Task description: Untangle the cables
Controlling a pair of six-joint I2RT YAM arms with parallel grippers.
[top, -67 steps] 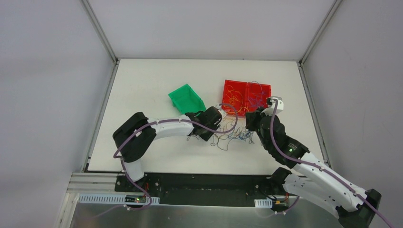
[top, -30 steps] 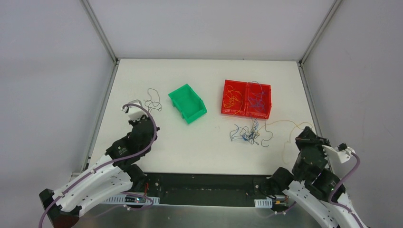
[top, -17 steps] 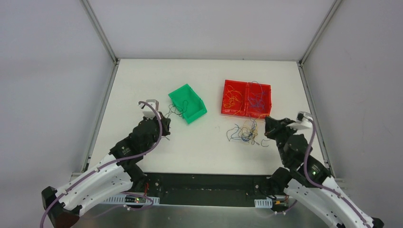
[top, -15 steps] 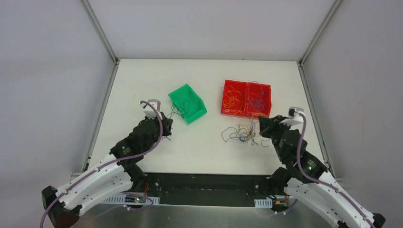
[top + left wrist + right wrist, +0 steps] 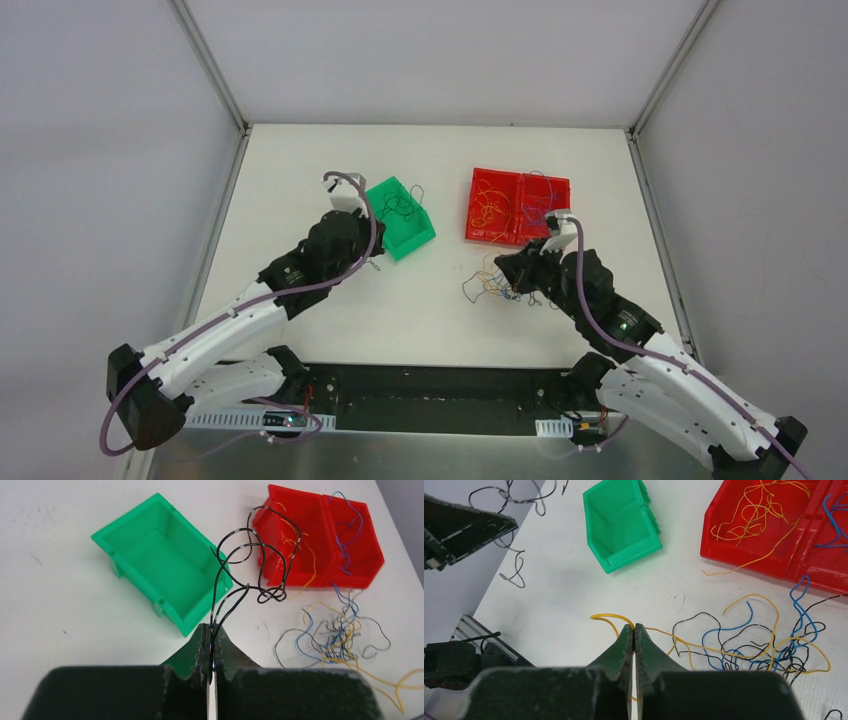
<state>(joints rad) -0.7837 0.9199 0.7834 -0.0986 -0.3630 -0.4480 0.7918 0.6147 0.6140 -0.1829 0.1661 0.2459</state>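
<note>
Left gripper [image 5: 211, 641]: pinched tight on thin curly black wire [image 5: 272, 596], which loops up ahead of its tips.
Right gripper [image 5: 634, 630]: clamping thin yellow wire [image 5: 606, 614]; loose tangle of yellow, blue and black wires [image 5: 769, 652] just right of its tips.

Green bin [image 5: 160, 562], red double bin [image 5: 350, 580]

White table [image 5: 300, 170], plain grey walls [image 5: 90, 150]

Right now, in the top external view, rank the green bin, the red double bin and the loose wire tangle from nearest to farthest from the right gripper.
From the right gripper, shut on a yellow wire:
1. The loose wire tangle, right at its fingertips, on the table.
2. The red double bin, just beyond, toward the back.
3. The green bin, farthest, off to the left.
</note>
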